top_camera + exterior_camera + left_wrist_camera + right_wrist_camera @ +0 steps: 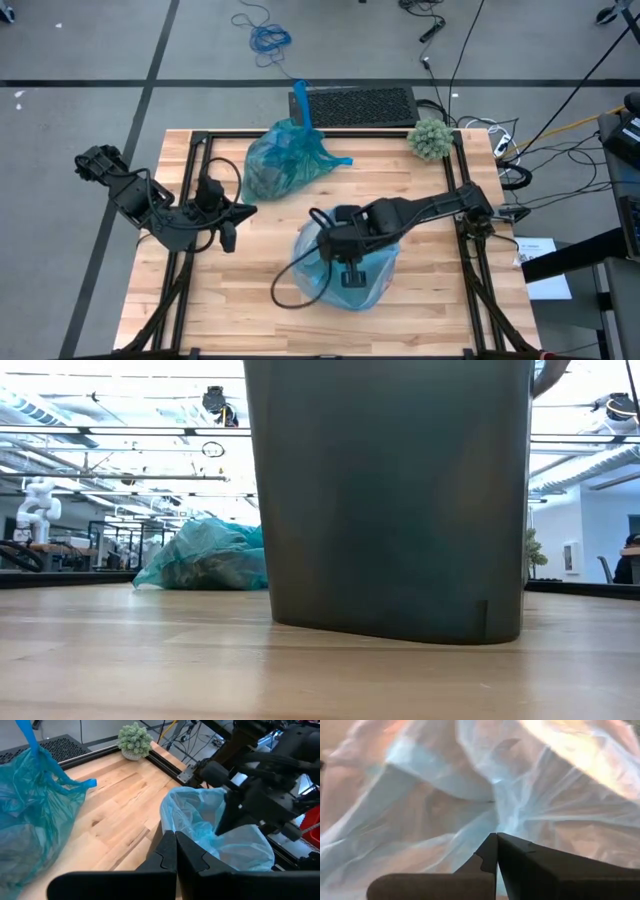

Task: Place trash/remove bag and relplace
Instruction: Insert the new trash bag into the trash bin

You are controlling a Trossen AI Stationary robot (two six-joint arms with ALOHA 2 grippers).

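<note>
Where right jaws (350,268) dip, trash bin liner (375,280) around.

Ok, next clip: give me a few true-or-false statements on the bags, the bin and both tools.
1. The right tool is over the light blue plastic liner in the dark grey bin. True.
2. The full teal plastic bag sits inside the bin. False: it lies on the wooden table, apart from the bin.
3. The left tool is shut. True.
4. The fuzzy grey-green ball is in the bin. False: it sits at the table's far edge.
</note>
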